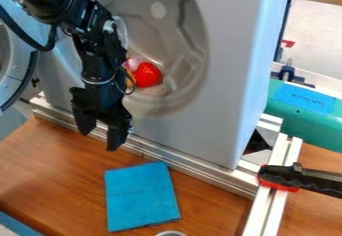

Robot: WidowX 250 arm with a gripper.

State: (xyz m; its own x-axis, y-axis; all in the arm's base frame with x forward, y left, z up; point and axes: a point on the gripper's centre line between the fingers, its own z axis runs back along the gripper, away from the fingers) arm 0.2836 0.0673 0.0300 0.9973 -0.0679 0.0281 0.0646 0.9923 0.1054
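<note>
Above the counter, just in front of the grey machine, the hand hangs fingers down, the two well parted with nothing between them. Nearest to it on the counter is a blue cloth, flat and roughly square, its far edge close to the metal rail that runs along the foot of the machine. It looks folded, with straight sides and a little thickness at the near edge, though a thin sponge pad could look much the same. Either way it should be light, and nothing about it seems fragile. If it is cloth, it will likely be limp, drooping from wherever it is held and perhaps opening out; its dull surface should grip well rather than slip. Lying so low, it offers little to pinch from the side. The middle seems the best hold, fingers straddling it from above and pressing down until a ridge gathers; a corner alone may peel up one layer. Inside the drum sits a rounded red thing, with something pale pink beside it.
</note>
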